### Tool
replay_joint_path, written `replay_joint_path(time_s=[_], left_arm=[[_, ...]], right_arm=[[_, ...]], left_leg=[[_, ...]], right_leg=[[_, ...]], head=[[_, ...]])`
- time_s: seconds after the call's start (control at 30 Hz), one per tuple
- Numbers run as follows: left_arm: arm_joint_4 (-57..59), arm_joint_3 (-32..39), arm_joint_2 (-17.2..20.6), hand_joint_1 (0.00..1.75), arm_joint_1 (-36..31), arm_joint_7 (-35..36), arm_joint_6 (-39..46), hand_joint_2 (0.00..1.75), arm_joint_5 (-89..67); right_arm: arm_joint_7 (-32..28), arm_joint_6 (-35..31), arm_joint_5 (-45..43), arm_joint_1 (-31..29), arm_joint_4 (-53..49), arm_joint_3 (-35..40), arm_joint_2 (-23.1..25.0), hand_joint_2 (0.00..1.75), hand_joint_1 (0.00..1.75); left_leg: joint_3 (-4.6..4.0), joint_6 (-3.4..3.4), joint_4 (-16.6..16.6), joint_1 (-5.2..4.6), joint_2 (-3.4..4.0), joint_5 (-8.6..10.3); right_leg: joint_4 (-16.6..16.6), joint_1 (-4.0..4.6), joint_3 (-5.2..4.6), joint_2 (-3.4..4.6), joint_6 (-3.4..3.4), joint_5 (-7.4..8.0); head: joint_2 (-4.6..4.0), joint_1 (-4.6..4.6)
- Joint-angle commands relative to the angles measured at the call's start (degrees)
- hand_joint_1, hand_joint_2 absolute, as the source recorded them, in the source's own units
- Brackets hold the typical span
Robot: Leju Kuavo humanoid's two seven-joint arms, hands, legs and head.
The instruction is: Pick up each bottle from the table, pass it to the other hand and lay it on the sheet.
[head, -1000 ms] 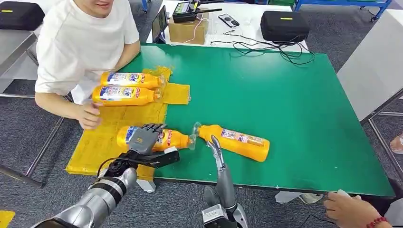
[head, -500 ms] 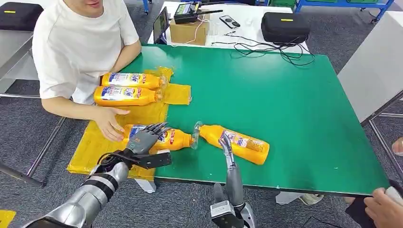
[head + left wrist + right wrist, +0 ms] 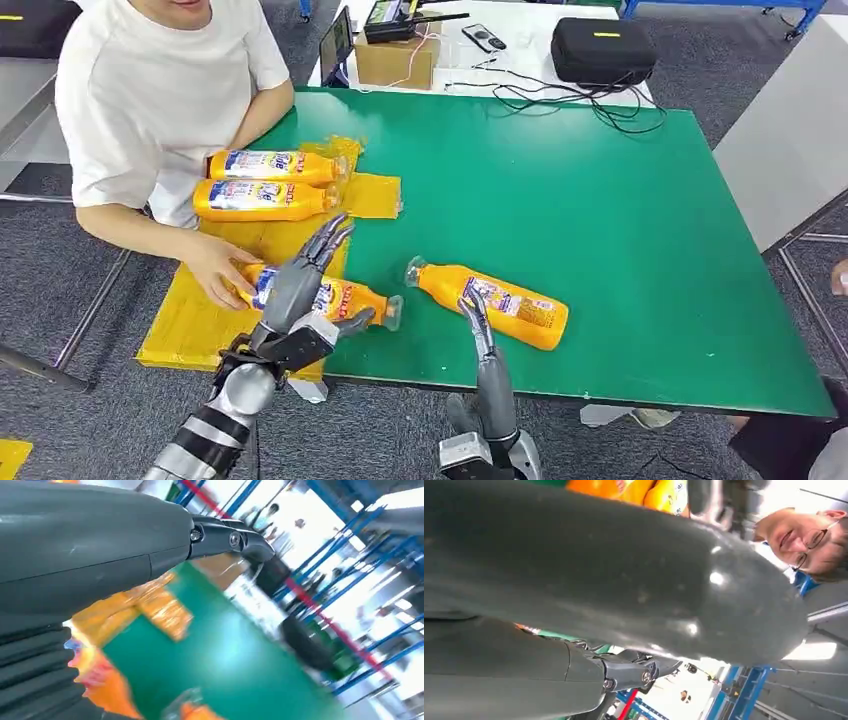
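The counter (image 3: pixel 620 220) is plain green. On it, the sheet (image 3: pixel 200 310) is translucent yellow. The bottles (image 3: pixel 265 183) on the sheet are orange with blue-and-white labels, like the bottle (image 3: pixel 495 302) beside the sheet. The left hand (image 3: pixel 300 300) is grey with darker fingers (image 3: pixel 328 238).

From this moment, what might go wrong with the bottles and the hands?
1. A person's hand touches the third bottle under the open left hand; the two hands might collide.
2. That bottle's cap overhangs the yellow sheet, so it may roll off.
3. The right hand is high up, short of the last bottle, and could nudge it away when reaching for it.
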Motion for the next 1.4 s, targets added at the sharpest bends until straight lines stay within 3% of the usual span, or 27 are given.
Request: replay_joint_path(time_s=[0.03,0.1,0.13,0.27,0.37,0.53,0.57,0.73,0.9,0.97,1.1,1.23,1.4], left_arm=[[-6.8,4.5,-3.7,0.0,1.2,-4.0,2.6,1.75,7.8],[-10.8,7.2,-6.2,0.0,1.2,-5.0,4.2,1.75,15.8],[-13.0,7.9,-6.7,0.0,1.6,-4.7,3.8,1.75,19.7],[-24.1,9.4,-7.8,0.0,8.7,-5.8,3.9,1.75,30.2],[-29.4,9.3,-8.6,0.0,16.6,-6.4,4.1,1.75,32.6],[-29.2,6.3,-8.8,0.0,23.1,-7.2,7.5,1.75,25.9],[-29.0,6.0,-8.9,0.0,23.2,-7.2,7.7,1.75,25.7],[-28.7,5.9,-8.6,0.0,22.4,-6.3,8.2,1.75,24.4],[-27.1,3.4,-7.4,0.0,21.9,-4.1,9.5,1.75,18.1],[-26.6,3.0,-7.4,0.0,21.9,-3.5,9.3,1.75,17.9],[-26.0,3.2,-7.7,0.0,21.4,-3.3,9.7,1.75,17.8],[-23.3,3.8,-7.2,0.0,18.9,-1.9,10.2,1.75,17.5],[-22.5,4.2,-7.0,0.0,18.1,-1.3,10.3,1.75,17.3]], right_arm=[[-0.3,-0.9,3.7,-0.6,1.3,-2.0,0.0,0.0,0.0],[1.3,-2.5,12.0,-1.1,2.5,-3.9,-0.1,0.0,0.0],[4.1,-2.3,16.4,-1.5,3.3,-4.6,-0.9,1.75,0.0],[17.1,4.5,30.1,-2.6,5.6,-8.1,-8.0,1.75,0.0],[21.0,6.0,34.0,-3.5,7.0,-13.8,-10.7,1.75,0.0],[23.0,7.9,35.4,-4.9,5.7,-19.1,-11.4,1.75,0.0],[23.0,8.2,35.5,-5.2,5.8,-19.3,-11.4,1.75,0.0],[23.4,8.9,35.9,-5.4,6.2,-19.1,-11.0,1.75,0.0],[26.5,13.2,38.3,-13.0,15.1,-16.9,-10.2,1.75,0.0],[28.0,12.4,40.4,-13.8,15.5,-16.0,-10.2,1.75,0.0],[29.9,12.8,42.3,-15.3,15.3,-14.8,-10.5,1.75,0.0],[33.0,18.9,40.5,-20.1,20.8,-14.4,-10.9,1.75,0.0],[32.7,18.9,39.4,-21.8,24.0,-14.6,-10.9,1.75,0.0]], left_leg=[[0.23,-0.09,0.0,0.05,0.13,-0.15],[0.07,-0.05,0.0,0.06,0.08,-0.08],[-0.02,-0.04,0.1,0.09,0.12,-0.04],[0.23,0.0,0.0,0.06,0.28,-0.13],[0.24,0.02,-0.1,0.01,0.36,-0.14],[0.12,0.1,-0.1,-0.15,0.32,-0.17],[0.45,0.07,0.0,-0.12,0.49,-0.39],[0.06,0.17,0.0,-0.1,0.17,-0.21],[0.18,0.16,0.0,-0.05,0.42,-0.24],[0.39,0.13,0.0,-0.03,0.61,-0.34],[0.19,0.17,-0.1,-0.07,0.32,-0.21],[0.35,0.12,0.0,-0.07,0.4,-0.32],[0.13,0.17,-0.1,-0.1,0.22,-0.16]], right_leg=[[0.0,0.07,0.19,0.06,-0.17,-0.13],[0.0,0.08,0.05,0.0,-0.1,-0.07],[0.0,0.09,-0.04,0.03,-0.08,-0.03],[-0.1,0.06,0.21,0.12,-0.08,-0.07],[-0.1,0.02,0.21,0.19,-0.05,-0.05],[-0.1,-0.15,0.08,0.19,-0.02,-0.05],[-0.1,-0.1,0.39,0.32,-0.12,-0.21],[-0.1,-0.09,0.05,0.04,0.07,-0.15],[-0.1,-0.02,0.13,0.27,0.06,-0.09],[-0.1,0.02,0.29,0.42,-0.03,-0.14],[-0.1,-0.05,0.18,0.16,0.06,-0.12],[-0.1,-0.05,0.31,0.23,-0.01,-0.2],[-0.1,-0.09,0.12,0.08,0.11,-0.09]], head=[[0.0,0.0],[0.0,0.0],[0.0,-0.02],[0.0,0.0],[0.0,-0.02],[0.0,0.0],[0.0,0.0],[0.0,-0.02],[0.0,-0.02],[0.0,-0.02],[0.0,0.0],[0.0,0.0],[0.0,-0.02]])
